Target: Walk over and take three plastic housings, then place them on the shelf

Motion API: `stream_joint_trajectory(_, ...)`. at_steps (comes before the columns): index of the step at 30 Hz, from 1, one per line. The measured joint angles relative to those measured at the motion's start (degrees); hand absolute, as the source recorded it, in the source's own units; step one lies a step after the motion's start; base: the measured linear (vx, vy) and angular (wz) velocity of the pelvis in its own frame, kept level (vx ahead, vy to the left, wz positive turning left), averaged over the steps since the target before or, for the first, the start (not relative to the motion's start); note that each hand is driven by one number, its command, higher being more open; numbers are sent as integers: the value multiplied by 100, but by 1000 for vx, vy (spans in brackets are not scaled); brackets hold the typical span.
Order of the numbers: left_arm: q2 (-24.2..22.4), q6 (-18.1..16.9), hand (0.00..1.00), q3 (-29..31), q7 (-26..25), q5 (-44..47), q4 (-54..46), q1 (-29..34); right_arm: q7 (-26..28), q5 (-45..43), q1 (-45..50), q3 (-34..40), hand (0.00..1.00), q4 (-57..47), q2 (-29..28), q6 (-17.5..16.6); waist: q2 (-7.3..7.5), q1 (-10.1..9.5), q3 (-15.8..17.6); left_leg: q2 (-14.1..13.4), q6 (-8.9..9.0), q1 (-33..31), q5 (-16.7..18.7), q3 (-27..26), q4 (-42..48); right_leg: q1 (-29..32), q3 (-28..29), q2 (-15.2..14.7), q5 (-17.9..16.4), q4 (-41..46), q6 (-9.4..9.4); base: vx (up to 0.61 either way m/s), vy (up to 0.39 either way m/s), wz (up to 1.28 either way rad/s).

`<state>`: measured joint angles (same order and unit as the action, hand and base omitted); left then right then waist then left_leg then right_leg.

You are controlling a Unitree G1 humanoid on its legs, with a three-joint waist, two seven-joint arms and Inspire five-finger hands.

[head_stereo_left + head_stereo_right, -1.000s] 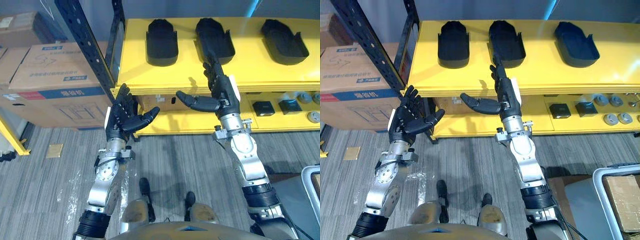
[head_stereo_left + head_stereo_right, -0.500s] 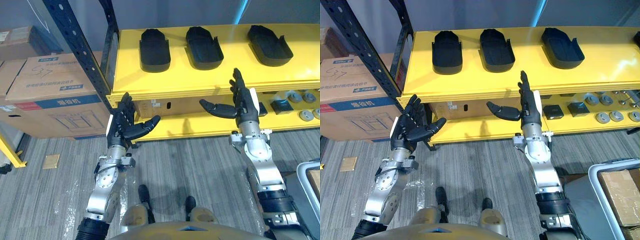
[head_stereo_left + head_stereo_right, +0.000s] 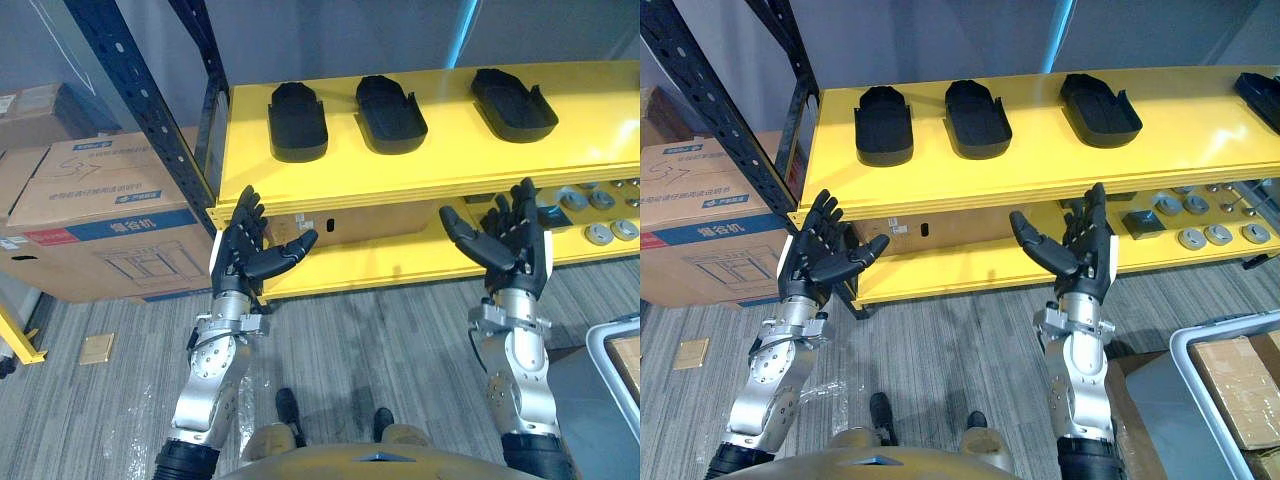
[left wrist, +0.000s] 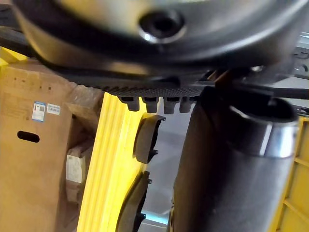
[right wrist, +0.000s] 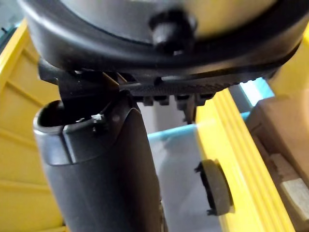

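Three black plastic housings (image 3: 977,105) lie in a row on the top board of the big yellow metal shelf (image 3: 430,165), in the upper middle of the head views. We see the left housing (image 3: 297,120), the middle housing (image 3: 390,100) and the right housing (image 3: 513,90). Each one has its hollow side up, and none touches the next. No hand touches them.

The left hand (image 3: 242,258) is dark with a white patch on its side. It is held up at the middle left of the frame, in front of the shelf's left corner. Its fingers are straight and spread, its thumb sticks out toward the middle, and it holds nothing. The right hand (image 3: 515,250) is held up at the middle right, in front of the lower yellow board (image 3: 380,262). Its fingers are straight and spread wide too, and it also holds nothing. We can see both palms.

On the lower board, at the right of the frame, we see small round grey parts (image 3: 598,233) and flat black square parts (image 3: 1143,222). A dark metal post with holes (image 3: 140,110) goes up at the upper left. Brown cardboard boxes (image 3: 95,225) sit beside it at the left. The grey striped floor (image 3: 380,340) is at the bottom, and a little brown square (image 3: 97,347) lies on it at the lower left. In the left wrist view we see two of the housings from the side on the shelf's yellow edge.
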<state>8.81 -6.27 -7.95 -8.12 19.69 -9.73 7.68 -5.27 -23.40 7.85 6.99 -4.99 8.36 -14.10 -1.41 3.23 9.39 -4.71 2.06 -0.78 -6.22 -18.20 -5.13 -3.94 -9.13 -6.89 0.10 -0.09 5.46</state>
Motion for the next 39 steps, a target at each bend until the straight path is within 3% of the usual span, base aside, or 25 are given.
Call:
stream_joint_trajectory(16, -124, -18, 100, 94, -6, 9, -349, 203, -22, 21, 275, -83, 100, -12, -46, 0, 119, 31, -251, -2, 0, 25, 51, -152, 3, 102, 173, -3, 31, -11, 43, 15, 12, -2)
stream_joint_trajectory(27, -162, -27, 100, 547, -14, 9, -260, 465, -25, 202, 954, -624, 100, 100, -399, 1, 160, -8, -252, 65, -10, -68, 61, -77, 25, 285, 182, -10, -52, 115, -66, 2, 3, 1)
stream_joint_trajectory(37, -190, -26, 100, 429, -93, 96, -330, 463, -48, 385, 945, -815, 100, 247, -415, 1, 240, 13, -296, 6, 13, -28, 79, -75, 54, 318, 164, 1, -118, 282, -164, 11, 3, 0)
stream_joint_trajectory(39, -212, -27, 100, 435, -172, 299, -321, 500, -12, 505, 950, -809, 100, 246, -404, 2, 256, 19, -288, -53, 57, -40, 337, -94, 486, 265, 212, -4, -258, 499, -184, 34, -1, -10)
